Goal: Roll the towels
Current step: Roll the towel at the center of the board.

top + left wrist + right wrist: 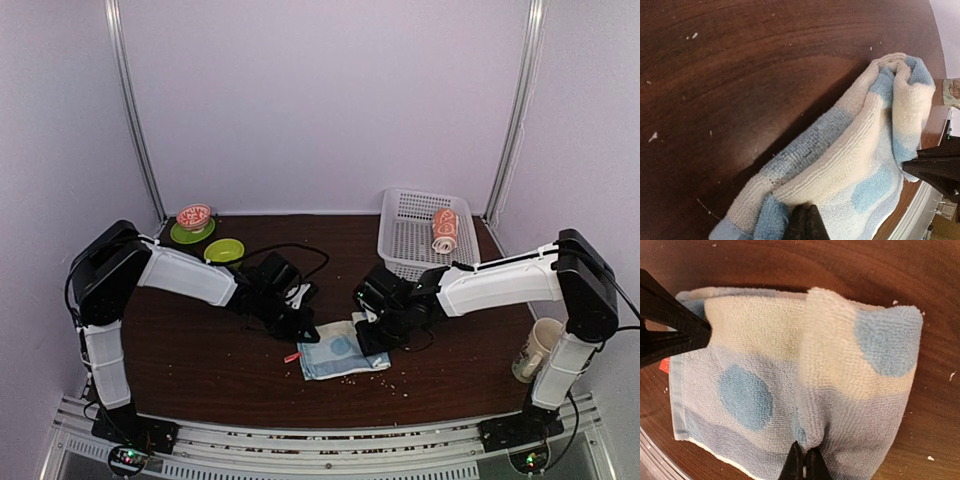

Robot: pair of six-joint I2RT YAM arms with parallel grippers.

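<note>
The light-blue towel (340, 352) with polka dots lies partly folded on the brown table between both arms. My left gripper (305, 325) is shut at the towel's left edge, its fingertips (807, 222) pressed together on the thick fold (850, 150). My right gripper (372, 335) is shut too, pinching a raised fold of the towel (790, 370) at the tips (805, 465). In the right wrist view the left gripper (675, 335) meets the far corner of the cloth. The orange towel (445, 230) sits rolled up in the white basket.
A white basket (410, 215) stands at the back right. A patterned bowl (194, 215) on a green plate and a second green plate (224, 250) are at the back left. A cup (538, 348) stands at the right edge. A small red tag (292, 356) and crumbs lie near the towel.
</note>
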